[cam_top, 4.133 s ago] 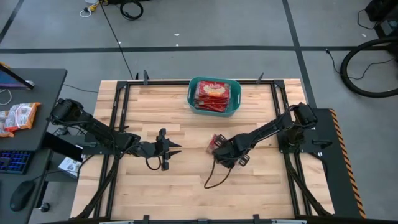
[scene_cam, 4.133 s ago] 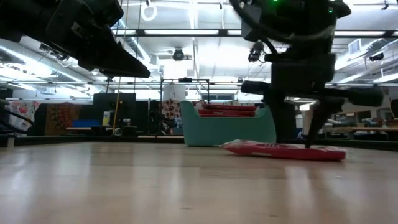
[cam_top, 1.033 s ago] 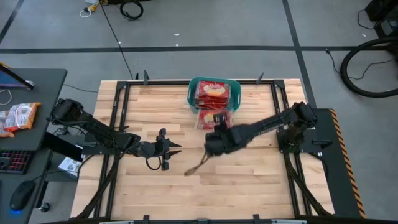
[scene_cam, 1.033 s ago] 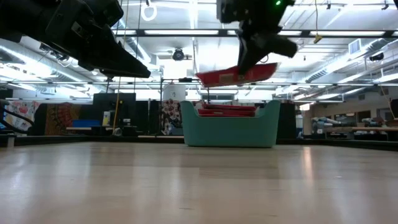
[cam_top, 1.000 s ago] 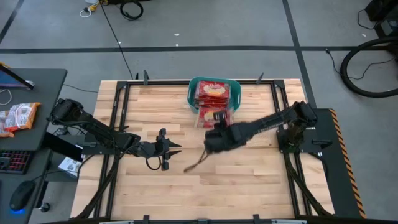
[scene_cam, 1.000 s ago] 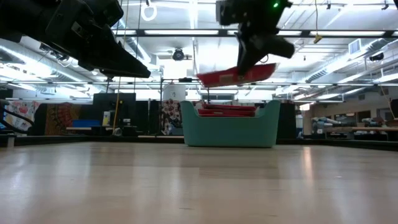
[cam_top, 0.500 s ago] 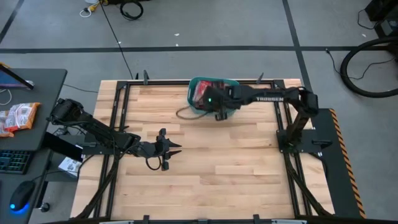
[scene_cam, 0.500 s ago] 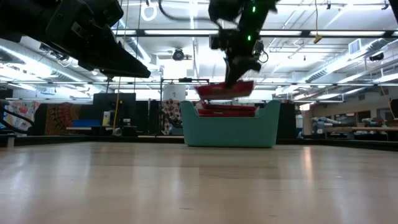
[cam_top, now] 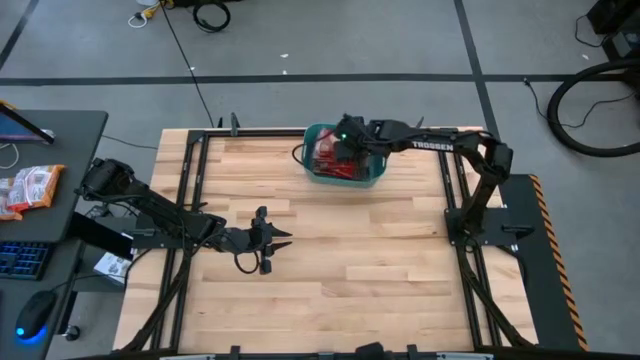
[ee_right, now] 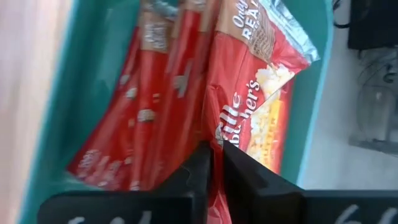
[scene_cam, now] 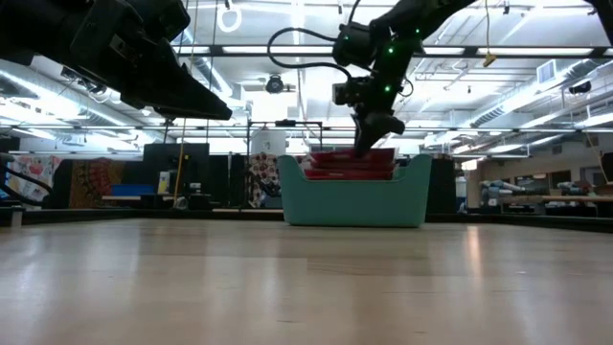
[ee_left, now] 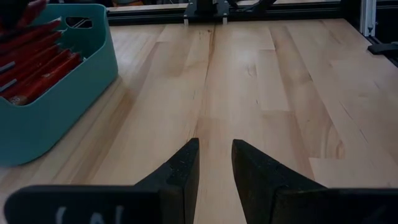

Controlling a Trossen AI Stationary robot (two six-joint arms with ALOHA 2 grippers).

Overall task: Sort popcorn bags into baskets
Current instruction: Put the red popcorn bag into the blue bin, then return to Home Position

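Observation:
The teal basket [cam_top: 345, 181] stands at the middle of the table's far edge, holding several red popcorn bags [ee_left: 37, 68] stacked on one another. My right gripper [cam_top: 340, 142] reaches over the basket from the right and is shut on the top popcorn bag [ee_right: 249, 106]. In the low view the gripper [scene_cam: 368, 139] sits just above the stack [scene_cam: 350, 165]. My left gripper [cam_top: 284, 240] hovers over the table's left middle, open with nothing between its fingers [ee_left: 180, 168]. My right gripper pinches the top popcorn bag between its two fingers [ee_right: 200, 171] at a red edge beside the cream picture [ee_right: 217, 134]. The fingers come from above, slanting down into the basket. The bag rests tilted on the other bags inside the basket.
Bare wooden tabletop [cam_top: 340, 270] lies between the basket and the near edge. Black frame rails [cam_top: 190, 200] run along the table's left and right sides. A desk with a keyboard and red packets [cam_top: 30, 188] stands off the table's left.
My right gripper has carried the popcorn bag from over the table's middle toward the far edge, over the basket. It has then gone down, bringing the bag onto the stack inside. The left arm has kept still.

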